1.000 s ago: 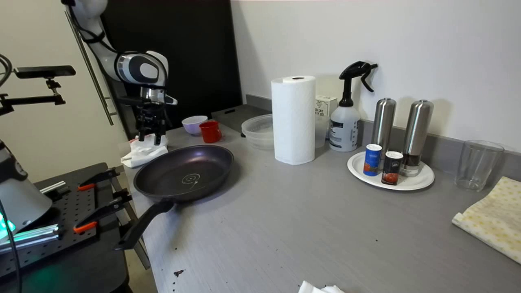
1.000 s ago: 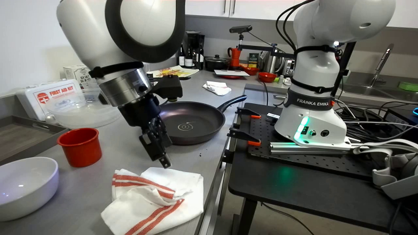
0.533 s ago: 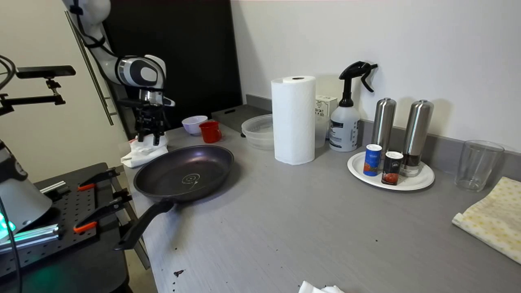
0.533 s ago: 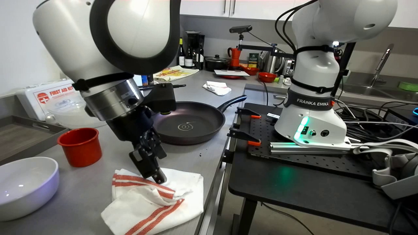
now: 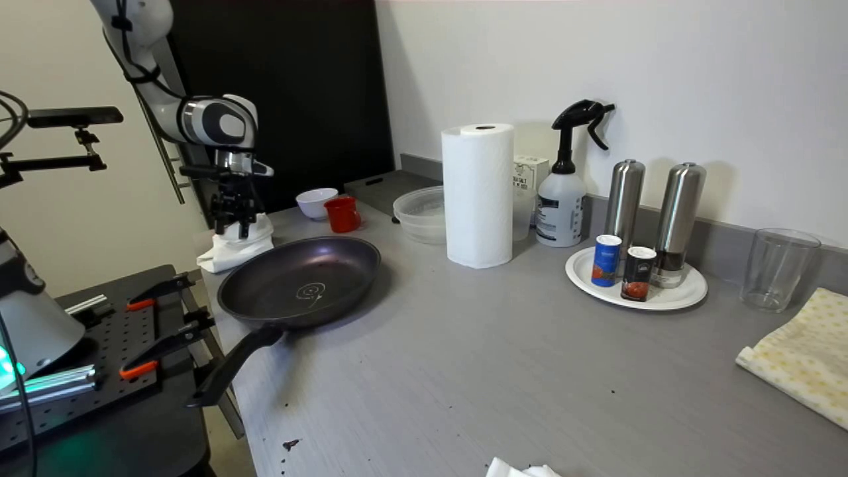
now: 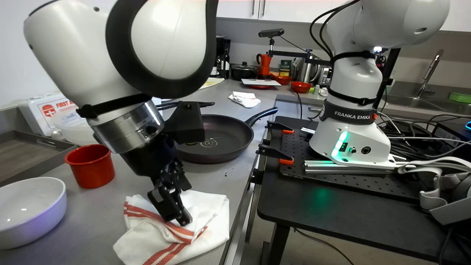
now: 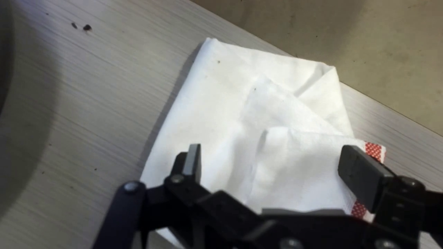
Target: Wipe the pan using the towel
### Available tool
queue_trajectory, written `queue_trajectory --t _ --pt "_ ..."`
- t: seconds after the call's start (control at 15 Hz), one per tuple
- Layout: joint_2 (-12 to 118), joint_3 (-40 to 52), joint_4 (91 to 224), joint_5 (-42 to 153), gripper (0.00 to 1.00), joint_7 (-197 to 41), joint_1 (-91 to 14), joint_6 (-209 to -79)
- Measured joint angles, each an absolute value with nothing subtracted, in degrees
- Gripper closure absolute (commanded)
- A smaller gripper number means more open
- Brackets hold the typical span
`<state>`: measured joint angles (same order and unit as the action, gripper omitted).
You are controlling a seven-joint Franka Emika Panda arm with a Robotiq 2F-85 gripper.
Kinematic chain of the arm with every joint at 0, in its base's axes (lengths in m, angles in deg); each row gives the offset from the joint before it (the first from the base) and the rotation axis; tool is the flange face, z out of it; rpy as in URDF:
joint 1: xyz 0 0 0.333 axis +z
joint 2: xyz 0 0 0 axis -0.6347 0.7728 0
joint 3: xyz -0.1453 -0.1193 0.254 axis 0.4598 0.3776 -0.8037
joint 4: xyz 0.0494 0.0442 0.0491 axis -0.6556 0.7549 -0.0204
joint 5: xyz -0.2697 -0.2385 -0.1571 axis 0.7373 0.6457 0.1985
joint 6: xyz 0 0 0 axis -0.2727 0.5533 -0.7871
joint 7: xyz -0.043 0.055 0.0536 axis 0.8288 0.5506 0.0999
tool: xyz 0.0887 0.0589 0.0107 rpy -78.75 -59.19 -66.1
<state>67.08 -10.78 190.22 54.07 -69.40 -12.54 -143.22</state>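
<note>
Counter [image 5: 464, 371]: end effector [image 7: 270, 155] spread wide, touching towel [image 7: 214, 100] near pan [image 5: 291, 285].

On the counter [image 5: 464, 371] to my left sat the pan [image 5: 298, 285], its handle [image 5: 237, 364] out over the edge. Behind it lay the towel [image 5: 237, 250], the gripper [image 5: 232, 233] over it; right of these stood a bowl [image 5: 317, 203], a mug [image 5: 342, 215] just before it. The paper-towel roll [image 5: 478, 195] stood right of the pan, the spray bottle [image 5: 561, 209] to its right. Farther right a plate [image 5: 692, 288] bore two grinders [image 5: 684, 205] behind two canisters [image 5: 605, 260]; past it stood a glass [image 5: 778, 268] and, nearer me, lay a cloth [image 5: 808, 358].
</note>
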Motion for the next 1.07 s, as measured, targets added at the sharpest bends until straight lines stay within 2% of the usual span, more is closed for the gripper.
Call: queue_trajectory --t 1.07 --pt "72.8 -10.8 186.4 56.5 0.00 -64.9 -7.8 -145.1"
